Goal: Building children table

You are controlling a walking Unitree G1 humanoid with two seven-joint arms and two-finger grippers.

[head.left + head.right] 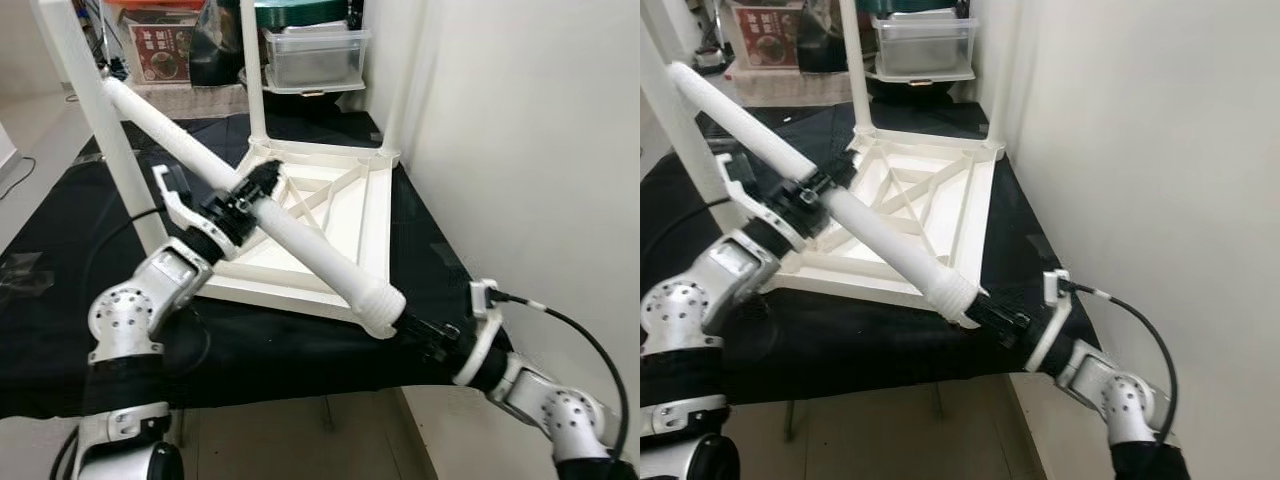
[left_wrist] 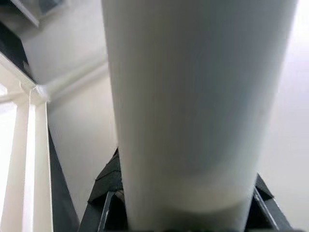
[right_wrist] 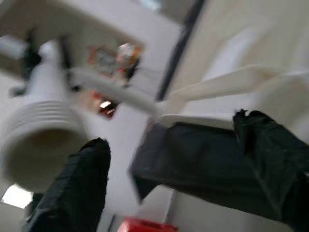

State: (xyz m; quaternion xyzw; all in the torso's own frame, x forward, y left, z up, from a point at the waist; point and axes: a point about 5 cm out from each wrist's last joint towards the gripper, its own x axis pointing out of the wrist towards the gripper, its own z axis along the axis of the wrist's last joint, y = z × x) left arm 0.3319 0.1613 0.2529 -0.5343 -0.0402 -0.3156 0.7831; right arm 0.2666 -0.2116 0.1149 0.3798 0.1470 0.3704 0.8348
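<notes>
A long white table leg (image 1: 300,232) slants across the scene, its ribbed threaded end low and toward the robot's right, above the near edge of an upturned white table frame (image 1: 340,215). The frame lies on a counter (image 1: 60,300) covered in black cloth, with other legs already standing up from its corners. The left tool (image 1: 258,188) is pinching the leg around its middle. The right tool (image 1: 425,335) sits just beside the ribbed end, fingers spread. A clear plastic box (image 1: 315,55) stands beyond, and a white wall (image 1: 540,150) is on the right.
</notes>
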